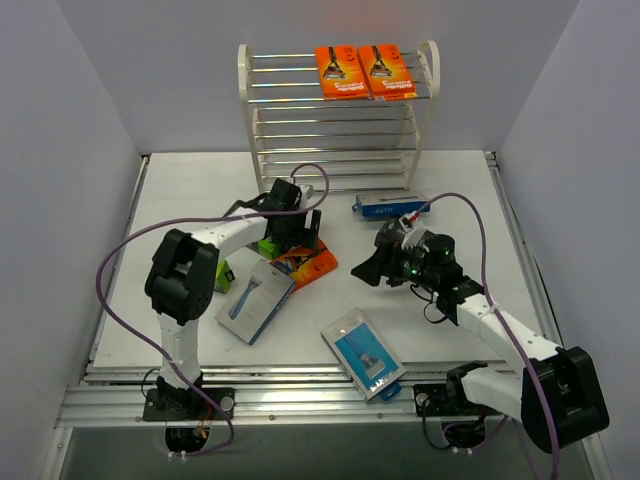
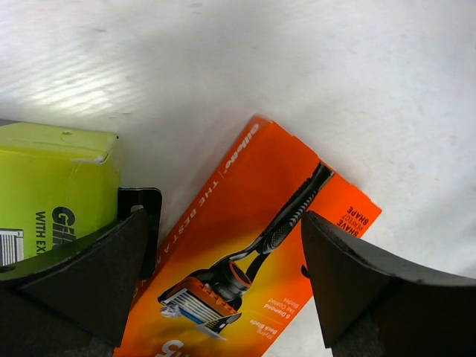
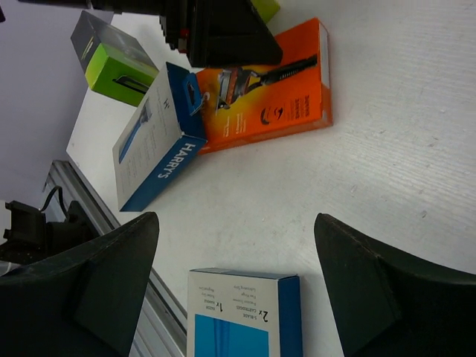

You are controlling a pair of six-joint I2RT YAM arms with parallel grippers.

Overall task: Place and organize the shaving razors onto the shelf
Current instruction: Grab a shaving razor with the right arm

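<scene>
Hovering low over the table (image 1: 200, 190), the left gripper (image 2: 224, 223) has its jaws spread wide and nothing held. The orange card (image 2: 260, 186) lies flat directly beneath, its long axis running from lower left to upper right of the wrist view, so the fingers straddle it slantwise rather than squarely across its narrow width. A green box (image 2: 56, 178) sits just beside the finger at frame left, crowding that side. The right gripper (image 3: 234, 245), likewise open and empty, hangs well apart at centre right of the top view. The shelf (image 1: 245, 100) stands at top centre, two orange cards (image 1: 365, 72) on its top tier with bare rod to their left
</scene>
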